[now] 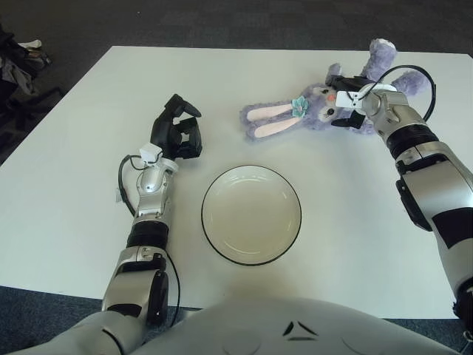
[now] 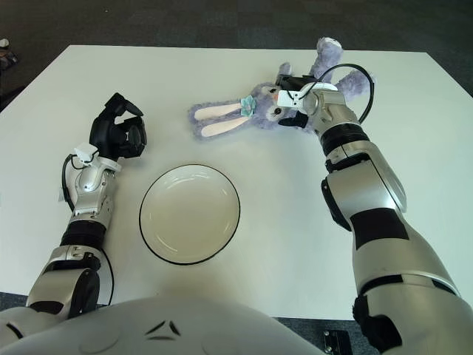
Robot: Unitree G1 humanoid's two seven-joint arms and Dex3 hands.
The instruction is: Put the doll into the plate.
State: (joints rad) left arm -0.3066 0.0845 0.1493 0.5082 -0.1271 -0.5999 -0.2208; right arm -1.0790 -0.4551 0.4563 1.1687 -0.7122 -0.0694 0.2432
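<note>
The purple bunny doll (image 1: 310,103) lies on its side at the far right of the white table (image 1: 89,200), its long ears (image 1: 270,122) stretched toward the left. My right hand (image 1: 346,103) is on the doll's chest just right of its face, with black fingers still open around the body. One purple leg (image 1: 380,55) sticks up behind the hand. The cream plate (image 1: 205,222) with a dark rim sits in the middle near me and holds nothing. My left hand (image 1: 177,133) shows to the left of the plate, fingers loosely bent around nothing.
The table's far edge runs just behind the doll, with dark carpet (image 1: 222,22) beyond it. A black cable (image 1: 417,74) loops over my right wrist. Dark clutter (image 1: 15,66) stands on the floor off the table's left corner.
</note>
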